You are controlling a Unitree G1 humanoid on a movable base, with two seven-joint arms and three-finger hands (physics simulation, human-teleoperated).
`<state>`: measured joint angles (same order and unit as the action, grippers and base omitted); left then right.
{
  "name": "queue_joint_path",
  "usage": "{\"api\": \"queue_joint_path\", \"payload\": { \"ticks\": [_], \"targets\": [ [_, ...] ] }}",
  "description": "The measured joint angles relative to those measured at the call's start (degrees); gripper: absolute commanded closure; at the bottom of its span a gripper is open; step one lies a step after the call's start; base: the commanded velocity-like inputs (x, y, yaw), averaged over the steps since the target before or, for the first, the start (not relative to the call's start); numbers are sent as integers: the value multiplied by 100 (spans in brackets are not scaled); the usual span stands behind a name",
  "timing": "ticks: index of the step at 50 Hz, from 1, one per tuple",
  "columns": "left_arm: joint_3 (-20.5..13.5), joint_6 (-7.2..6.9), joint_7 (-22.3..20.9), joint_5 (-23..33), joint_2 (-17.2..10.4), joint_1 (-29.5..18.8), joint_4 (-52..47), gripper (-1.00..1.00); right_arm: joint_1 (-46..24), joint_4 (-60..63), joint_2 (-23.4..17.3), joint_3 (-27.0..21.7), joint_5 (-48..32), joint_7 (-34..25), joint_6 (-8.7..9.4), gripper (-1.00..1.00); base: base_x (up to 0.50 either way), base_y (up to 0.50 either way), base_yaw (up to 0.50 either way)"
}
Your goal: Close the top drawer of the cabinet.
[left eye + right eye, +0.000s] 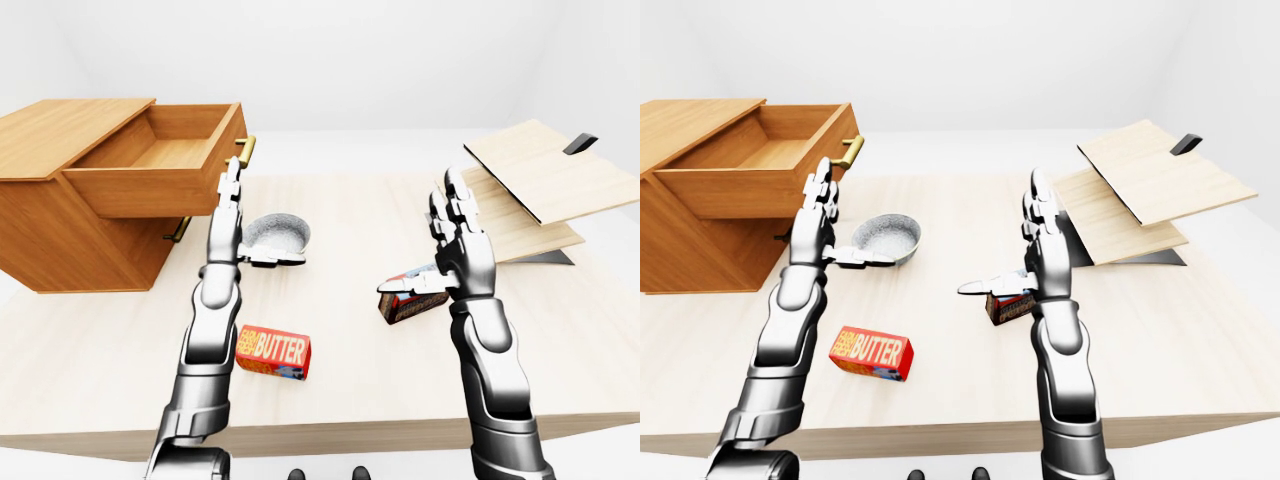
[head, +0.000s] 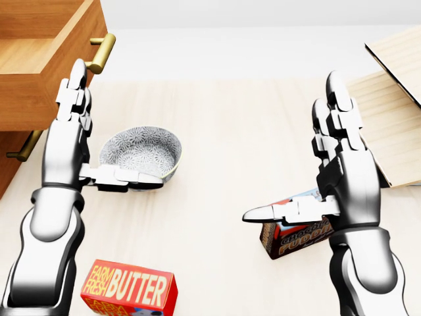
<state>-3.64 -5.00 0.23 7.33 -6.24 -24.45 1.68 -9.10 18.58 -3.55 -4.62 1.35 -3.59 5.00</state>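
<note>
The wooden cabinet (image 1: 70, 215) stands at the left of the table with its top drawer (image 1: 160, 165) pulled out; the inside shows nothing. The drawer's brass handle (image 2: 102, 52) juts from the drawer front. My left hand (image 2: 92, 138) is open, fingers upright and thumb out to the right. Its fingertips (image 2: 77, 69) are just below the handle, close to the drawer front; contact is unclear. My right hand (image 2: 309, 164) is open and upright at the right, holding nothing.
A patterned grey bowl (image 2: 141, 151) sits beside my left hand. A red butter box (image 2: 128, 289) lies at the bottom. A chocolate pudding box (image 2: 296, 237) lies under my right thumb. Stacked wooden boards (image 1: 540, 180) lean at the right. A lower drawer handle (image 2: 26, 146) shows.
</note>
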Motion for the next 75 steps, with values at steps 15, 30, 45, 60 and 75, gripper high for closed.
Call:
{"api": "queue_joint_path", "payload": {
  "ticks": [15,30,45,60,75],
  "targets": [
    [-64,0,952,1085,-263,-898,1453,-100,-55,-64,16,33,-17,19,0,-100,0,0,0],
    [-55,0,1595,1631,-581,-1806,3011,-100,-30,-63,8,20,-6,4,0,-100,0,0,0],
    [-146,0,1920,1826,-866,-1922,3386,-100,30,-44,8,12,-8,-26,0,-100,0,0,0],
    [-277,0,2206,1912,-1159,-1852,3509,-100,28,-61,13,18,-18,-30,0,-100,0,0,0],
    [-348,0,2511,1973,-1503,-2036,4039,-100,10,-106,17,29,-24,-31,0,-100,0,0,0]
  ]
}}
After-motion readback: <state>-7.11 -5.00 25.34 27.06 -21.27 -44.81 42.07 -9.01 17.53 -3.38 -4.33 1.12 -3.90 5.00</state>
